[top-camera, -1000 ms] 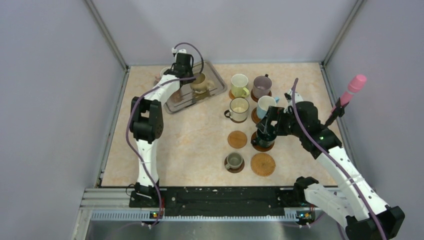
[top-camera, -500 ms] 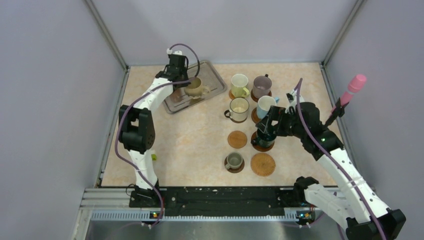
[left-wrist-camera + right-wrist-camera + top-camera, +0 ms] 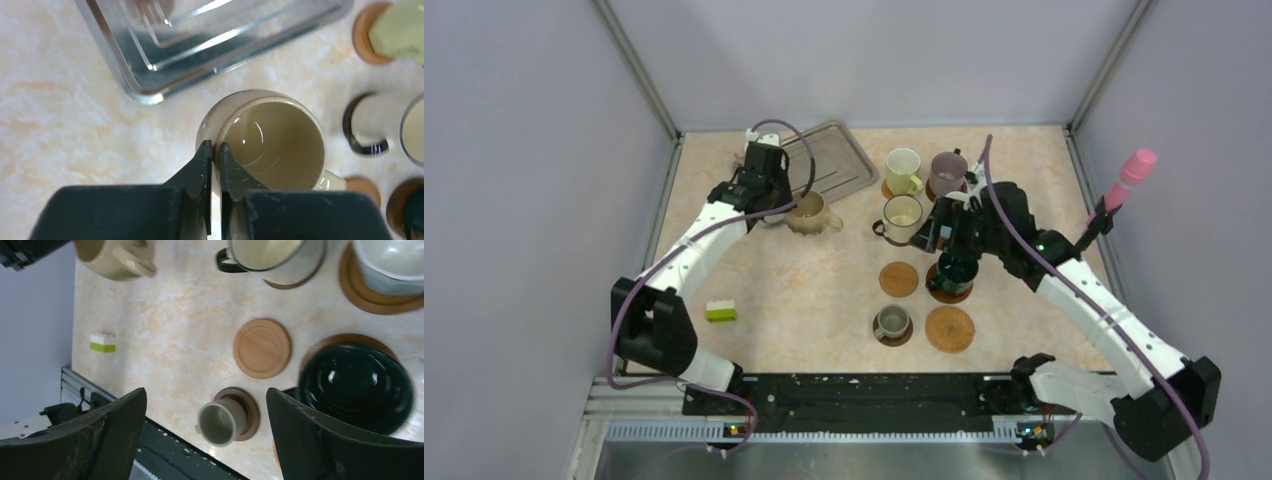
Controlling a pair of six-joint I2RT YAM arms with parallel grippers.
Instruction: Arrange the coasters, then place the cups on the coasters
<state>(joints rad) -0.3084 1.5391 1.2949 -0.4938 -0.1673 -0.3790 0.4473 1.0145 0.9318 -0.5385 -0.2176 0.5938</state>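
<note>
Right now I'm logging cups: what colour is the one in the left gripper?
The cup is tan, glossy inside; the left wrist view shows it best.

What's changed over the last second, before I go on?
The left gripper, shut on the tan ceramic cup's rim, carried it off the rectangular silver metal tray toward the near side. The right gripper, open and empty, drew away from the dark teal cup. That cup stayed on its brown round coaster; nothing else shifted.
</note>
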